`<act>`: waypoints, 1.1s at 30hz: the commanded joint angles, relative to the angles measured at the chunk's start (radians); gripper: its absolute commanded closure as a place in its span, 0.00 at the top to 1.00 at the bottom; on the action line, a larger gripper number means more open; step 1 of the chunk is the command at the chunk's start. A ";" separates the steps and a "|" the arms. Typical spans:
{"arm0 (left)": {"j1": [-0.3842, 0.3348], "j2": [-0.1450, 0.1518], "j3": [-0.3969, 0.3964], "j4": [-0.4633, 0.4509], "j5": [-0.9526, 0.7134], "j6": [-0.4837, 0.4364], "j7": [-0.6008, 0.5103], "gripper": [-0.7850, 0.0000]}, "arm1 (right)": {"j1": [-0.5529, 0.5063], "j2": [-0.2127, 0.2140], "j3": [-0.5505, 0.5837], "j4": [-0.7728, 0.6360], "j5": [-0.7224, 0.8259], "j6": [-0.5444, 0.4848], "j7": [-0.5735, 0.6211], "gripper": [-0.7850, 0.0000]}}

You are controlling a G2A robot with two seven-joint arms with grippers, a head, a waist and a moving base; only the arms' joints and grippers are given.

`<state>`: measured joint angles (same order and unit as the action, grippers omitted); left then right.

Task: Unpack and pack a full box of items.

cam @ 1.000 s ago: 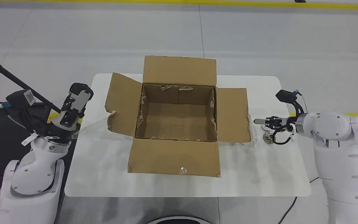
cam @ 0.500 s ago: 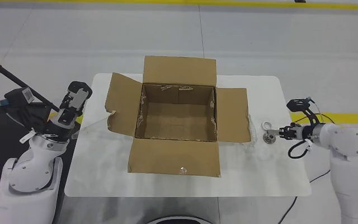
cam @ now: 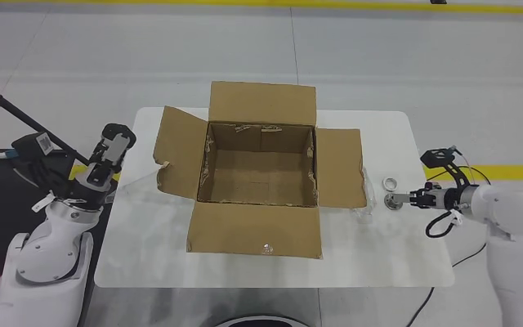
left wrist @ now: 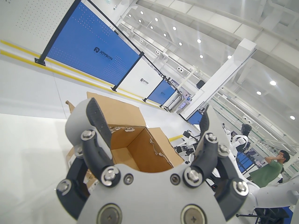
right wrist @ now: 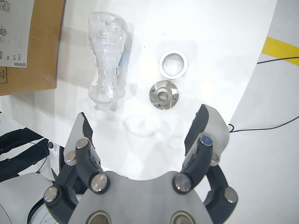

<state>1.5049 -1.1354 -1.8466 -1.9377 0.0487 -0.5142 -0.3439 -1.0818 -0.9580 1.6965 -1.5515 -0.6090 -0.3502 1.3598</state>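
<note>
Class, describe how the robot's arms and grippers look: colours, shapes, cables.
The left arm and right arm have smooth white rounded shells with black wrists. The left gripper and right gripper each have a grey screwed plate, black linkages and white fingers with black ribbed pads. Thin black cables loop at the right wrist.

Left gripper (left wrist: 149,110) tilted up, right gripper (right wrist: 142,115) held low, fingers (right wrist: 198,127) spread on both

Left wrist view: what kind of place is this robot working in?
Probably a factory hall or robot test floor: high ceiling with rows of lights, blue and white partition panels along yellow floor lines, and what looks like another robot farther off.
</note>
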 commanded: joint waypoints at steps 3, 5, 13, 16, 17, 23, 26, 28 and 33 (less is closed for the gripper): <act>0.001 0.001 -0.002 -0.004 0.002 0.001 -0.003 1.00 | -0.033 0.001 0.009 -0.004 0.078 -0.064 -0.098 1.00; 0.002 0.001 -0.002 -0.006 0.003 0.001 -0.005 1.00 | -0.040 0.001 0.008 -0.007 0.147 -0.101 -0.130 1.00; 0.009 0.002 -0.009 -0.015 0.006 0.003 0.002 1.00 | 0.031 0.001 -0.061 0.065 0.427 -0.194 -0.129 1.00; 0.018 0.002 -0.014 -0.016 0.003 0.001 0.011 1.00 | 0.093 -0.001 -0.131 0.116 0.508 -0.199 -0.089 1.00; 0.021 0.002 -0.015 -0.016 0.003 0.000 0.014 1.00 | 0.111 -0.001 -0.161 0.124 0.522 -0.196 -0.086 1.00; 0.029 0.002 -0.024 -0.017 0.004 0.002 0.025 1.00 | 0.193 0.008 -0.306 0.158 0.554 -0.179 -0.069 1.00; 0.030 0.002 -0.024 -0.017 0.004 0.002 0.025 1.00 | 0.223 0.014 -0.353 0.171 0.545 -0.172 -0.062 1.00; 0.029 0.002 -0.025 -0.017 0.004 0.001 0.028 1.00 | 0.235 0.016 -0.375 0.178 0.551 -0.172 -0.062 1.00; 0.027 0.003 -0.024 -0.015 0.008 0.003 0.026 1.00 | 0.253 0.022 -0.420 0.172 0.545 -0.169 -0.059 1.00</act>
<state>1.5322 -1.1325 -1.8706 -1.9534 0.0558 -0.5123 -0.3176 -0.8305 -0.9370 1.2813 -1.3777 -0.0621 -0.5194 1.3007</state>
